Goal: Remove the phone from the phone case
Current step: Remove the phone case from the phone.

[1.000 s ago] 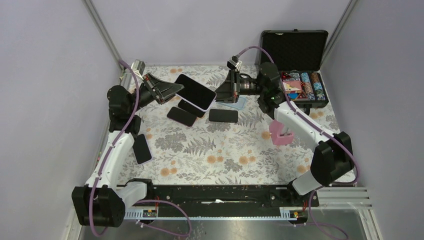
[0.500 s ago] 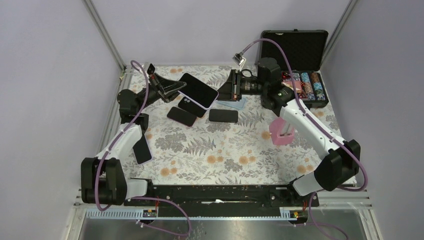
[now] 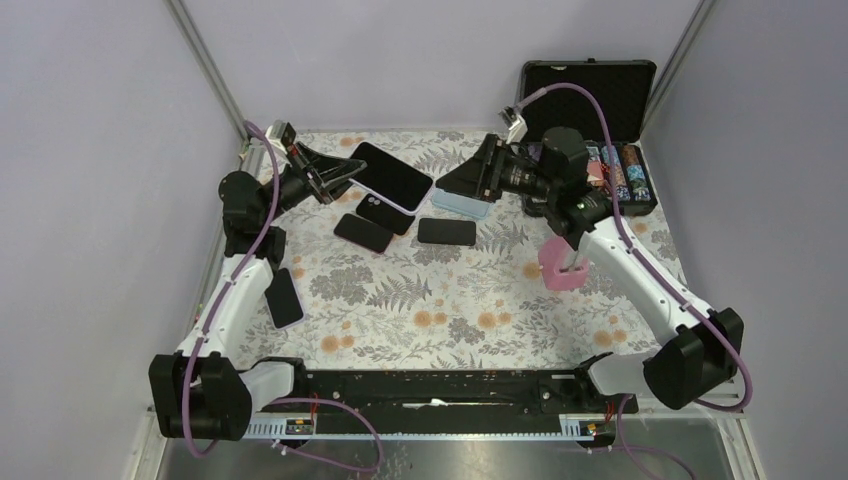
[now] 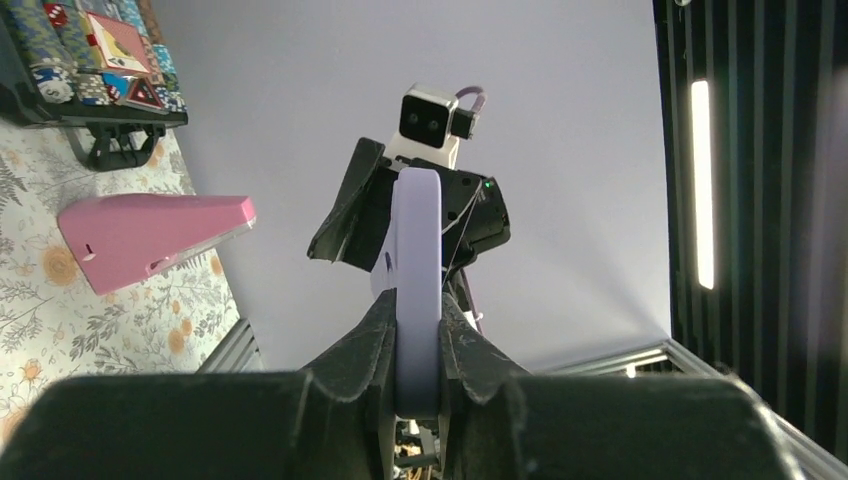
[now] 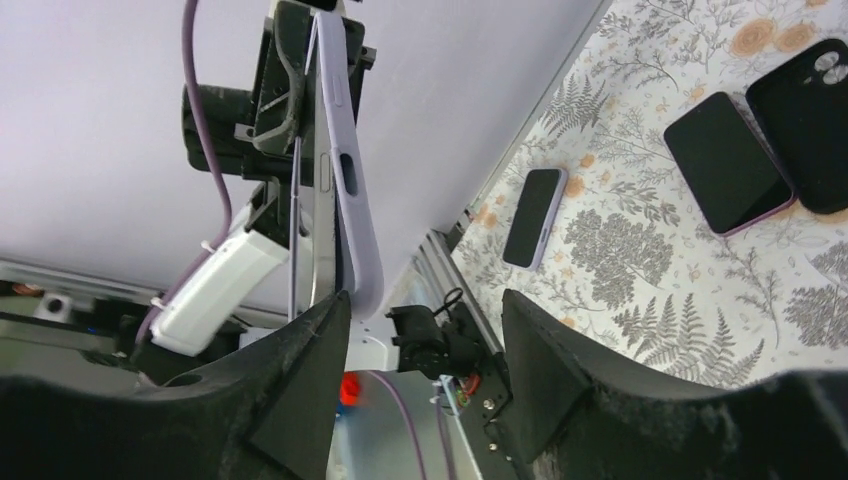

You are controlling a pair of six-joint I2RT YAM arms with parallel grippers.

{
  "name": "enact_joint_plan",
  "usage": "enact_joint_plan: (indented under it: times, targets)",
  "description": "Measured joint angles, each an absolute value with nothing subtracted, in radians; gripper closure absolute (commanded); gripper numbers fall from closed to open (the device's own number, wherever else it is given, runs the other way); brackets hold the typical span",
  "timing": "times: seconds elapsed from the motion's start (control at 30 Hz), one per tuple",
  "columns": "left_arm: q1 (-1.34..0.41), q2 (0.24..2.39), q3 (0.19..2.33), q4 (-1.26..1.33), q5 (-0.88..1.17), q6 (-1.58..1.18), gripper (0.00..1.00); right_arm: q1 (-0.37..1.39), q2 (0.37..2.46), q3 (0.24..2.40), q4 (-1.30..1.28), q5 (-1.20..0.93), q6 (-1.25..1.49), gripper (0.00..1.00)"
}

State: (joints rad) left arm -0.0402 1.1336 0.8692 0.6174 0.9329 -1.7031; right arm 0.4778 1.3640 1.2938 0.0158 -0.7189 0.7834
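A phone (image 3: 392, 176) with a dark screen sits in a lilac phone case (image 4: 417, 250) and is held up over the back of the table. My left gripper (image 3: 343, 178) is shut on its left end. In the left wrist view the case stands edge-on, pinched between both fingers (image 4: 372, 335). My right gripper (image 3: 452, 186) hangs just right of the phone, open and not touching it. In the right wrist view the lilac case (image 5: 348, 190) runs edge-on above the left fingertip, bowed away from the phone's silver side (image 5: 321, 215), and the space in my right gripper (image 5: 424, 312) holds nothing.
On the floral table (image 3: 440, 300) lie two dark phones (image 3: 363, 232) (image 3: 446, 231), a black case (image 3: 383, 213), another phone (image 3: 284, 297) at the left and a light-blue case (image 3: 462, 204) under my right gripper. A pink block (image 3: 560, 266) and an open box of chips (image 3: 605, 170) stand at the right.
My right gripper has opened and drawn back to the right, off the phone's right end. The left gripper still holds the cased phone, shifted slightly.
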Motion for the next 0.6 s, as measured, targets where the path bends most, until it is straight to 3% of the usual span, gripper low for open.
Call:
enact_joint_plan:
  times: [0.2, 0.6]
  targets:
    - [-0.022, 1.132, 0.879, 0.564, 0.879, -1.693, 1.0, 0.4, 1.313, 1.126, 0.255, -0.727, 0.992, 0.34]
    - [-0.019, 1.078, 0.897, 0.44, 0.786, -1.655, 1.0, 0.466, 1.287, 1.077, 0.534, -0.687, 1.174, 0.26]
